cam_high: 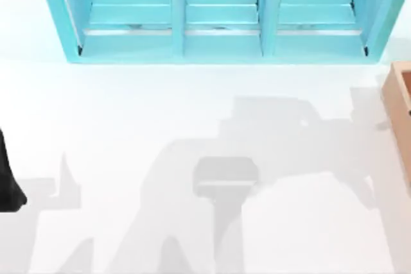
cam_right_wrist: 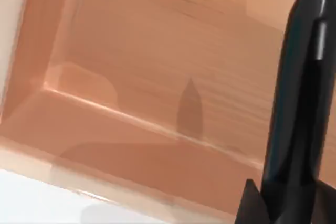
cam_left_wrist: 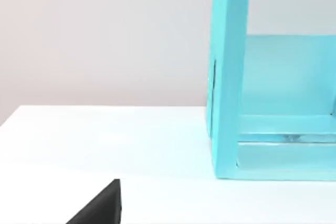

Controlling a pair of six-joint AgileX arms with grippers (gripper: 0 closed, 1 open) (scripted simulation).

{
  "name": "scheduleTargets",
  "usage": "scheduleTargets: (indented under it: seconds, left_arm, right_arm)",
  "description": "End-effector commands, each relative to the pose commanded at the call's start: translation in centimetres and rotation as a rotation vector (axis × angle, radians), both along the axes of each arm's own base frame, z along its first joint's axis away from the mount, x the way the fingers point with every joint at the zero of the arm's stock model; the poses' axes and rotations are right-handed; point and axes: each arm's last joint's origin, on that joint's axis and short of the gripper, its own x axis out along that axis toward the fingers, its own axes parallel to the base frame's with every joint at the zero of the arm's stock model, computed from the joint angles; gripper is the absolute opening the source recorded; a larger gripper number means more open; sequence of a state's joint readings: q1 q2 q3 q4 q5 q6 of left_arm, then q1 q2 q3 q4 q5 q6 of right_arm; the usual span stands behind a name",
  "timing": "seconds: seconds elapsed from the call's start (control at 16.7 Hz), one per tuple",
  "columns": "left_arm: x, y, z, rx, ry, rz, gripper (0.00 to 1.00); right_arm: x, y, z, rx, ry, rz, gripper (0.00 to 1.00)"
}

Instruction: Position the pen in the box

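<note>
Pen (cam_right_wrist: 299,98) over box: that is the relation the coming release turns on. In the right wrist view the black marker stands out from the right gripper (cam_right_wrist: 273,203), which is clamped on its lower end, and its long axis points into the open hollow of the box (cam_right_wrist: 131,66), with its shadow lying on the box's wooden inner face. I judge the pen to be above the hollow, apart from the walls, so a short lowering and letting go should finish the job.

Against the box, which sits at the desk's (cam_high: 192,126) right edge in the top view, the right arm is plainly nearer. Left gripper (cam_left_wrist: 100,208) is parked far off near the left edge; its opening I cannot tell.

Count: one pen, one box, one cyan shelf unit (cam_high: 218,17) beyond the box along the far edge.
</note>
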State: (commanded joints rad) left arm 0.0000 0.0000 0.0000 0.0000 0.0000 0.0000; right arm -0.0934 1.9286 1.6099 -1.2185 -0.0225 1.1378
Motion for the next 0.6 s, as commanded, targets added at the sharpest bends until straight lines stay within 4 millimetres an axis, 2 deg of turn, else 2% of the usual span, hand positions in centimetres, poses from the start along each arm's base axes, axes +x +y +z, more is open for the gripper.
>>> scheduleTargets:
  seconds: [0.18,0.3,0.42,0.6]
  left_arm:
    - [0.0,0.0,0.0,0.0,0.0,0.0,1.0]
    - [0.0,0.0,0.0,0.0,0.0,0.0,1.0]
    - [0.0,0.0,0.0,0.0,0.0,0.0,1.0]
    - [0.0,0.0,0.0,0.0,0.0,0.0,1.0]
  right_arm:
    - [-2.8,-8.0,0.5,0.006,0.0,-0.191,0.0]
    - [-4.8,-11.5,0.9,0.01,-0.009,-0.28,0.0]
    - [-6.3,-13.5,1.2,0.013,-0.019,-0.333,0.0]
    - [-6.9,-14.2,1.3,0.014,-0.023,-0.354,0.0]
